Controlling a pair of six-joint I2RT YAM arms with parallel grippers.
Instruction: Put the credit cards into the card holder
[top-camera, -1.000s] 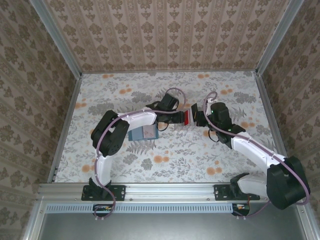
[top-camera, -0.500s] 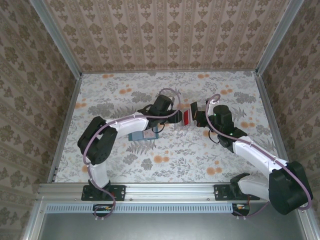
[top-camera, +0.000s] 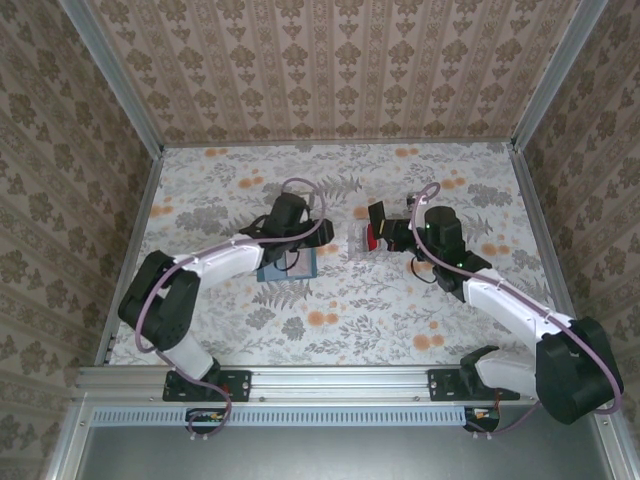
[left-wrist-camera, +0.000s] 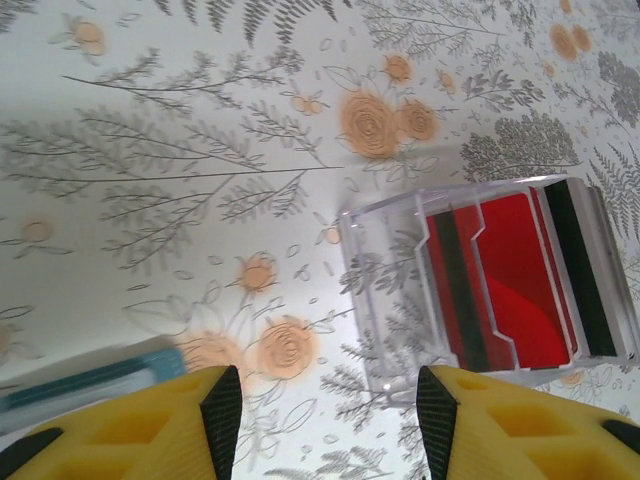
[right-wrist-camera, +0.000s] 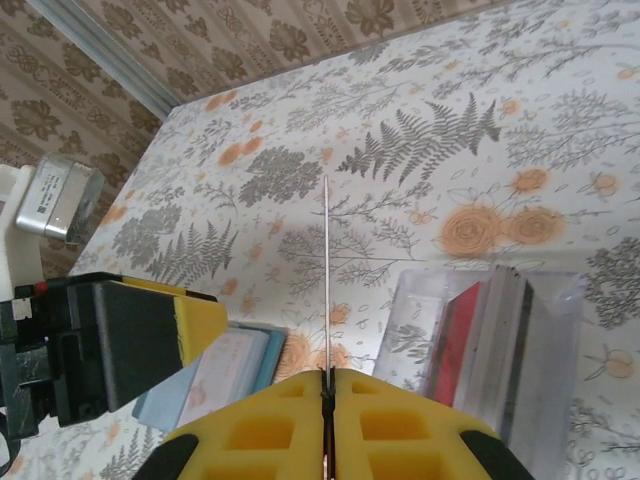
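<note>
Table (top-camera: 420, 320) covered in white cloth: grey ferns, grey leaves, orange flowers. Three walls stand close around table: back wall (top-camera: 330, 70), left wall (top-camera: 50, 200), right wall (top-camera: 600, 200). All have same paper: tan, with brown flower shapes in up-and-down stripes. Shiny metal left post (top-camera: 112, 72) in back left corner, right post (top-camera: 562, 70) in back right corner. Metal rail (top-camera: 340, 380) along near edge of table. White ribbed strip (top-camera: 340, 415) just below rail, then flat grey board (top-camera: 340, 455). Light soft and even, small pale shadows on cloth.

With left gripper (left-wrist-camera: 328, 410) parted, right gripper (right-wrist-camera: 328, 385) pinches 1 card (right-wrist-camera: 327, 270).
</note>
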